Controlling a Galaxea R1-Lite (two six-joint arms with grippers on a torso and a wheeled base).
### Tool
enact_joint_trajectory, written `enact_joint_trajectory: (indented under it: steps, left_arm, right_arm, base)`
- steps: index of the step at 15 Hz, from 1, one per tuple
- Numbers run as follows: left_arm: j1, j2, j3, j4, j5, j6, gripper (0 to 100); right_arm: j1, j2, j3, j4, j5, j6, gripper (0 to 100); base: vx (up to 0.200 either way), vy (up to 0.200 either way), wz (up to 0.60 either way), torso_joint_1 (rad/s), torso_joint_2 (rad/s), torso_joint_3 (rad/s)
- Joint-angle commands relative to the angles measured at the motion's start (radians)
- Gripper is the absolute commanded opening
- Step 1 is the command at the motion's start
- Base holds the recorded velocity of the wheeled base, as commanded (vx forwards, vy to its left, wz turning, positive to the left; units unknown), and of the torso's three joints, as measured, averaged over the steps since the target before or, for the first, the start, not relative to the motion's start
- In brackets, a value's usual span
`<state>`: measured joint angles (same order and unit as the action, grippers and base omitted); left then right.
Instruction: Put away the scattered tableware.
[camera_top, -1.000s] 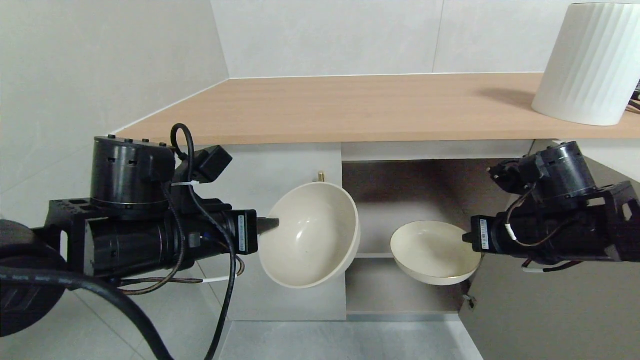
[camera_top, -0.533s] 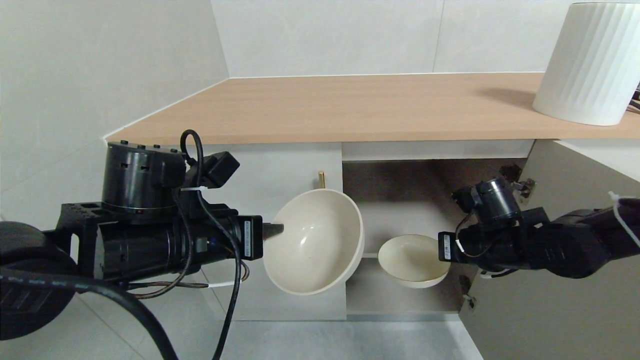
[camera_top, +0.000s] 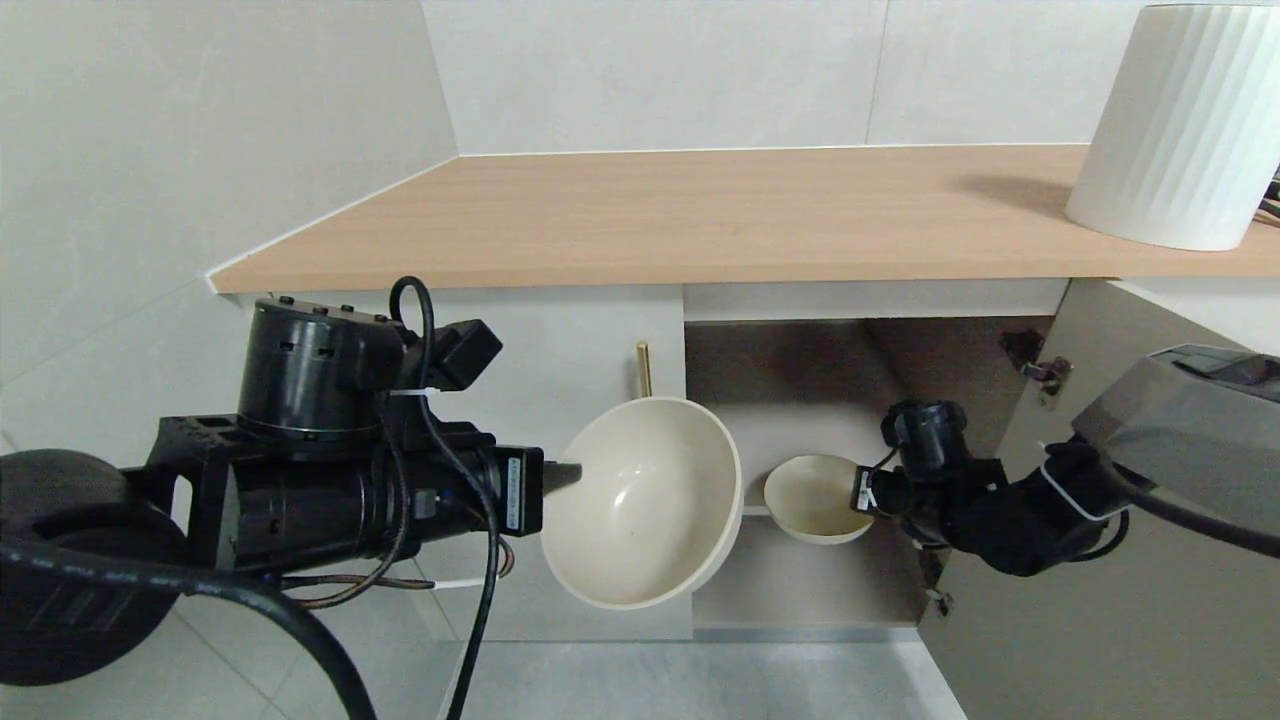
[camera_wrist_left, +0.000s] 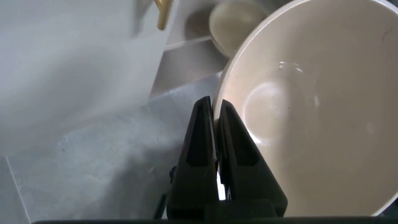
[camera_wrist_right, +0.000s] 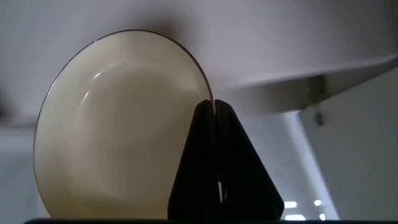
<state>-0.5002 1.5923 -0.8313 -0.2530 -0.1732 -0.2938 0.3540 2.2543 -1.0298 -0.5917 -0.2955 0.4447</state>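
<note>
Two bowls are being stowed: the right gripper (camera_top: 858, 492), pinching the small bowl (camera_top: 810, 495) by its rim, holds it inside the cabinet (camera_top: 790, 370), probably needing lowering and release next; the left gripper (camera_top: 565, 472) pinches the large bowl (camera_top: 640, 510) just outside.

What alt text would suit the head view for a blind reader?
The left gripper holds a large cream bowl by its rim, fingers shut on it, in front of a closed cabinet door. The right gripper holds a small bowl the same way inside the open cabinet under a wooden counter.
</note>
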Motion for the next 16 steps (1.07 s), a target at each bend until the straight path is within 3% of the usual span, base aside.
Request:
enact_joint_trajectory:
  steps: [1,16]
  left_arm:
    - [-0.006,0.009,0.001,0.000,0.000,-0.001,0]
    - [-0.011,0.020,0.001,0.000,0.001,-0.001,0]
  right_arm:
    - [-0.021,0.100,-0.064,-0.003,-0.028,0.023,0]
    - [-0.035,0.280,-0.365,0.007,-0.160,0.062,0]
  base:
    - [0.000,0.000,0.00,0.000,0.00,0.000]
    - [0.000,0.000,0.00,0.000,0.00,0.000]
